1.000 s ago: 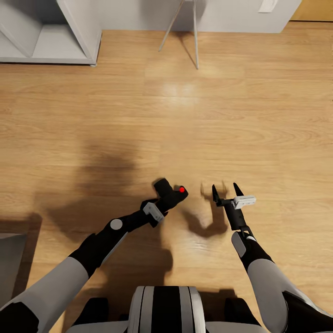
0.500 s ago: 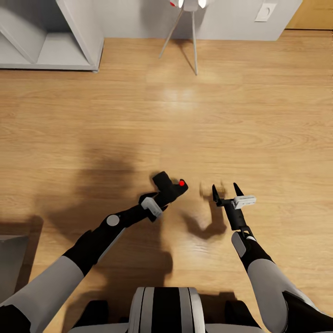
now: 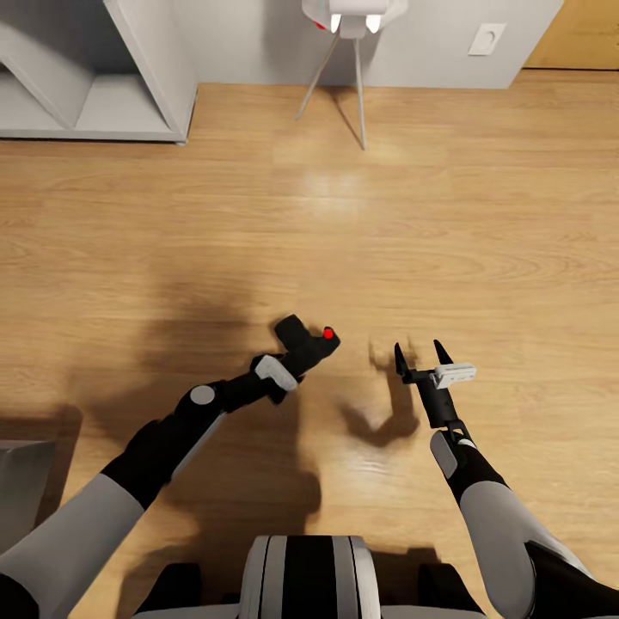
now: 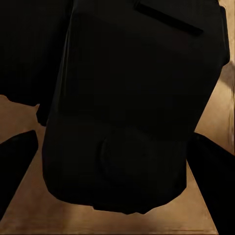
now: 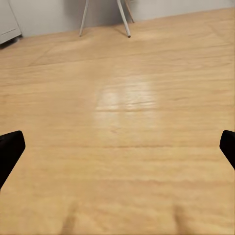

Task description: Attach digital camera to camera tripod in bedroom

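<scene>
A: Location type?
B: Domestic room, rendered. Light wood plank floor point(image 3: 344, 215), pale grey wall point(image 3: 258, 39) along the far edge.

A: Supporting items?
B: White wall socket point(image 3: 486, 39); grey-white shelving unit point(image 3: 94, 94) standing on the floor in the corner; white camera tripod on thin splayed legs against the wall; wood-toned panel point(image 3: 580, 34) at the far right
</scene>
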